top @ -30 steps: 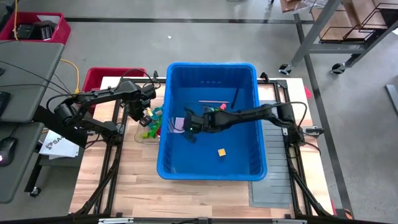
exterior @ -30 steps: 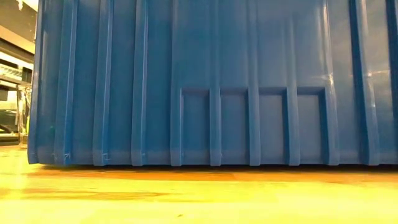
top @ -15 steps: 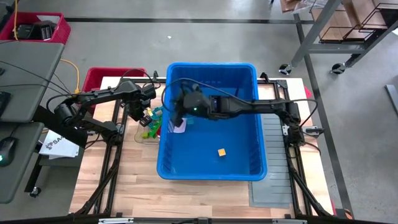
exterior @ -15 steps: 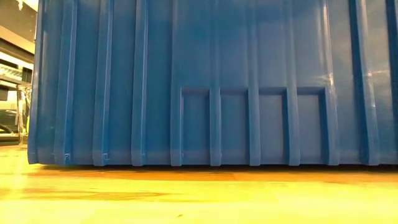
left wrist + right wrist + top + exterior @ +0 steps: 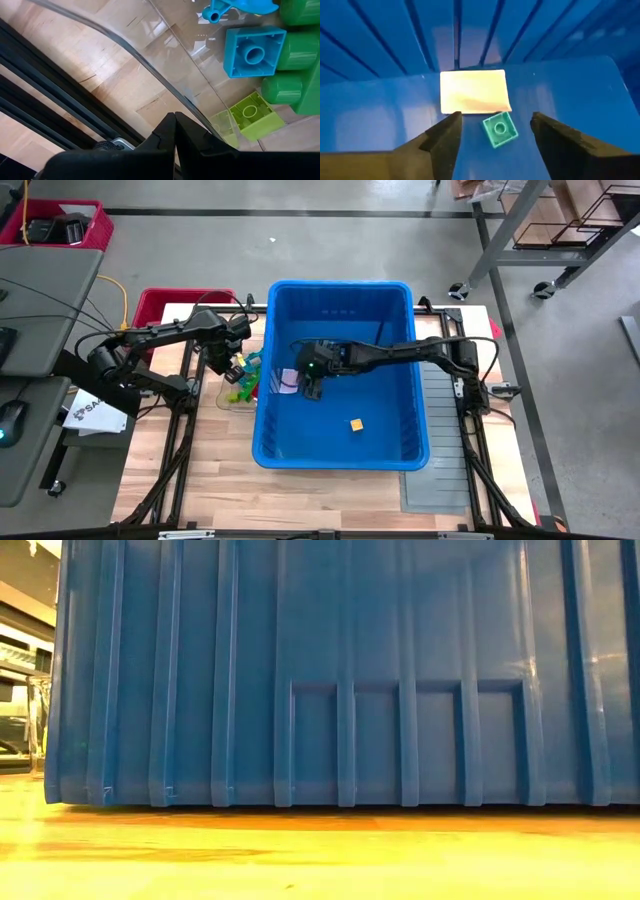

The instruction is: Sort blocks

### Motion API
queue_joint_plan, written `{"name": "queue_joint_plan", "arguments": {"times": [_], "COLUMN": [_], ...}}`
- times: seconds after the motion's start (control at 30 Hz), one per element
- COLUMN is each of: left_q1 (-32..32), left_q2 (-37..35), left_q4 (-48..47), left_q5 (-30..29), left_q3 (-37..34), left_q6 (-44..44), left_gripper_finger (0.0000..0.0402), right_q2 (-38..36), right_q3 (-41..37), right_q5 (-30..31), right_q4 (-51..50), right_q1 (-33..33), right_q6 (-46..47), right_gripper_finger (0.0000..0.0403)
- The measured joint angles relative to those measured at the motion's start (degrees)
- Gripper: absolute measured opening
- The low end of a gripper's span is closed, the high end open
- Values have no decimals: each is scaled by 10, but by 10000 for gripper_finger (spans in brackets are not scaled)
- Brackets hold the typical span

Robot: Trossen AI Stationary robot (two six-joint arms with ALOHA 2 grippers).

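Hovering in blue bin, right end effector spread wide over loose green block at bin's 9 o'clock. Left end effector closed. Risk: off-centre closing nudges block away.

We see our right arm stretched leftward, its wrist bent down, and the right pincer pointing downward with its two fingers spread wide apart, gripping nothing. Well to the left of that pincer, our left arm is folded at the elbow, its left pincer tipped downward with both fingers pressed together, empty.
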Motion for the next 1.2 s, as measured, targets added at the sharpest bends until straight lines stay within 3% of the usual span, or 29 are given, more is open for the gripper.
{"name": "queue_joint_plan", "arguments": {"times": [0.17,0.4,0.53,0.97,1.2], "left_q1": [0,0,0,0,0], "left_q2": [0,0,0,0,0], "left_q4": [0,1,1,1,3], "left_q5": [0,0,0,0,0], "left_q3": [0,0,0,0,0], "left_q6": [-4,-4,-4,-4,-4], "left_gripper_finger": [0,0,0,0,0], "right_q2": [0,21,32,86,91], "right_q3": [-63,-78,-77,-77,-76], "right_q5": [-52,-67,-129,-229,-220], "right_q4": [96,113,144,134,110], "right_q1": [-13,-45,-66,-103,-85], "right_q6": [-73,-75,-70,-35,-59], "right_gripper_finger": [245,245,245,240,222]}}
